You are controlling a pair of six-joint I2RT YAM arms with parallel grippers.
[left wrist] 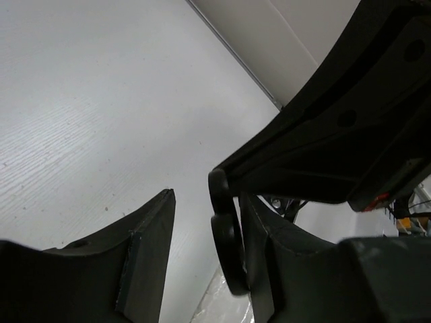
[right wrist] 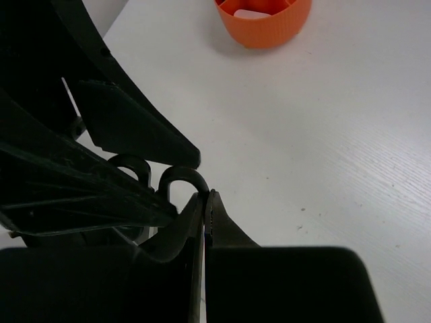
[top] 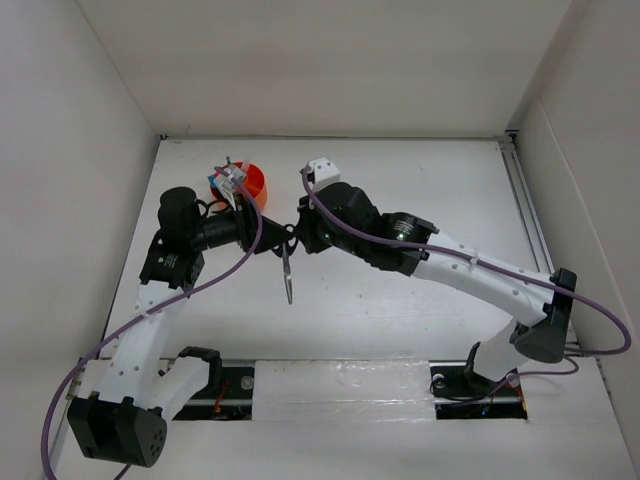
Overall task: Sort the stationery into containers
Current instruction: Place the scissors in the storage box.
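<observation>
1. The right pincer (right wrist: 205, 200) is pressed fully together on the rim of one handle loop of the black-handled scissors (right wrist: 180, 180), which are held clear of the desk.
2. The left pincer (left wrist: 202, 225) is partly open around the same handles. One loop lies against one of its fingers (left wrist: 259, 247), a gap is left to the other, and nothing is gripped by it yet.
3. A drop is judged the main risk. If the right pincer let go before the left one's hold was firm, the scissors would fall to the white desk (top: 400, 310).
4. A twist is also to be feared, because a hold taken off-centre on a rounded loop could swing the scissors or lever the blades apart. The two pincers are crowded closely, so a knock between them could be caused.
5. The scissors show glossy black loops and a slim grey blade pair, apparently closed and pointing toward the near edge between the arms. Whether they droop cannot be told.
6. The round orange plastic organiser (top: 256, 186) stands further back on the desk, apart from the scissors.
</observation>
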